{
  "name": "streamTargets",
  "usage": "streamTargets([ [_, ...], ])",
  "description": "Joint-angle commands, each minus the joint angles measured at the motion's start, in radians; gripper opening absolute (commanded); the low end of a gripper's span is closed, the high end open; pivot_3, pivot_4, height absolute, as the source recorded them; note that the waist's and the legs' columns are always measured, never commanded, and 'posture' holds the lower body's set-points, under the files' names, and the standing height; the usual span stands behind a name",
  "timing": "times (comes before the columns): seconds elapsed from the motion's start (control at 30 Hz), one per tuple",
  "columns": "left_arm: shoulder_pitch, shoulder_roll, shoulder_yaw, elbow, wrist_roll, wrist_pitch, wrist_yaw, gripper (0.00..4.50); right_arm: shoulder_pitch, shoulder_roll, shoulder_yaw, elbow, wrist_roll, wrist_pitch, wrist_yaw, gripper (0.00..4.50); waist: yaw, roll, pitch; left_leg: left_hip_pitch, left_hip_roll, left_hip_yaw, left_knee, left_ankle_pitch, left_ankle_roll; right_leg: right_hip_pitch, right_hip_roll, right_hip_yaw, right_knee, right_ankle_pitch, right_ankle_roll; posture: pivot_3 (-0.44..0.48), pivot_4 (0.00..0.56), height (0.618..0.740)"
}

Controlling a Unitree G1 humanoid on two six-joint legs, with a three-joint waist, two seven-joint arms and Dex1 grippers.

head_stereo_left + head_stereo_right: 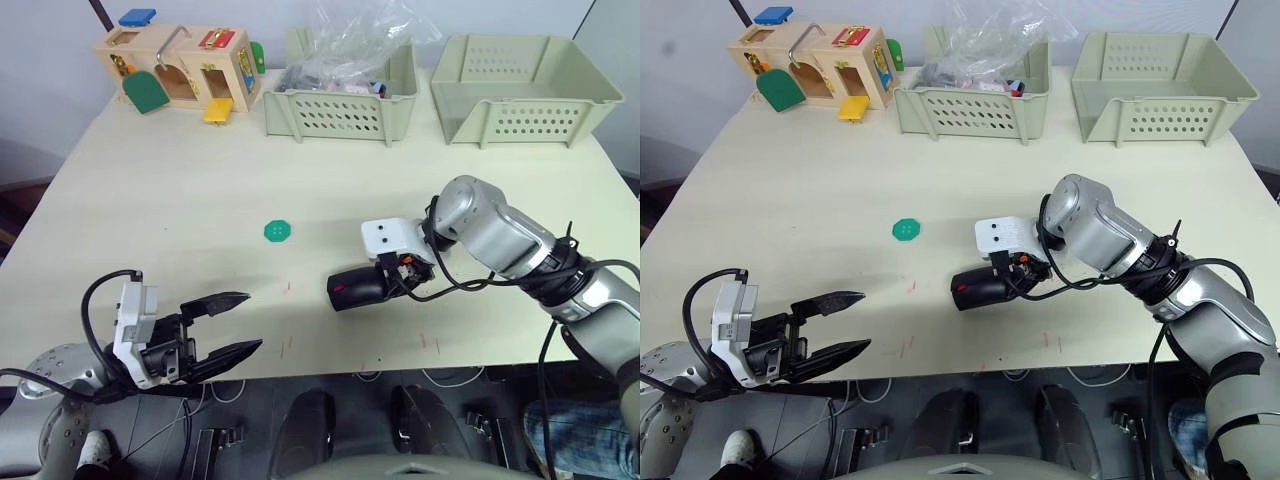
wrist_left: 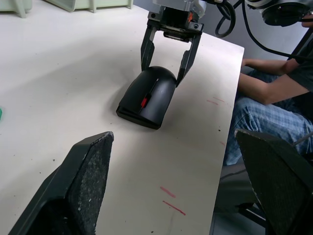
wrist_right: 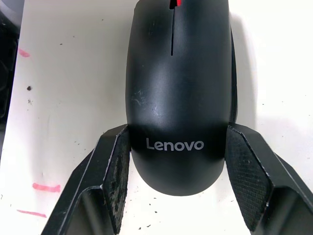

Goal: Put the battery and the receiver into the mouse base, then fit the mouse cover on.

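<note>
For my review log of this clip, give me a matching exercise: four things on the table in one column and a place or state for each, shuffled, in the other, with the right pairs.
Things:
1. mouse cover
2. green disc
3. left gripper
4. wooden lock box

Places or states:
A. at the table's far left corner
B. open, holding nothing, near the table's front edge
C. lying alone on the table, left of the mouse
D. between the right gripper's fingers, closing the mouse body

Pairs: 1-D, 2-C, 3-B, 4-A
</note>
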State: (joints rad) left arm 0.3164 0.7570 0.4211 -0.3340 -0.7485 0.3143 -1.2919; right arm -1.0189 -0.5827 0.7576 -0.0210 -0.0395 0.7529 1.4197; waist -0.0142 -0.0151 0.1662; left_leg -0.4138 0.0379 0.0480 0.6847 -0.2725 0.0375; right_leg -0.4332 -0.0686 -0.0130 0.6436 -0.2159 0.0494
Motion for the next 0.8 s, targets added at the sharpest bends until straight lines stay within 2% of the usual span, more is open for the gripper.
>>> streamTargets([
  [0.03,-0.002,-0.002,0.002,-0.013,-0.008,-0.011,-0.006,4.27,-0.03,0.0,-0.013,0.003,-0.012,-0.02,0.01,2.55,0.0,0.0,0.0,0.0,0.0,0.0,0.0,0.0,0.0,0.0,0.0,0.0,0.0,0.0,0.0,0.0,0.15,0.74],
  [0.8,0.0,0.001,0.0,-0.029,-0.017,0.008,0.001,4.27,-0.057,0.032,-0.026,0.136,-0.01,-0.074,0.077,2.55,0.001,0.0,0.0,0.0,0.0,0.0,0.0,0.0,0.0,0.0,0.0,0.0,0.0,0.0,0.0,0.0,0.15,0.74],
])
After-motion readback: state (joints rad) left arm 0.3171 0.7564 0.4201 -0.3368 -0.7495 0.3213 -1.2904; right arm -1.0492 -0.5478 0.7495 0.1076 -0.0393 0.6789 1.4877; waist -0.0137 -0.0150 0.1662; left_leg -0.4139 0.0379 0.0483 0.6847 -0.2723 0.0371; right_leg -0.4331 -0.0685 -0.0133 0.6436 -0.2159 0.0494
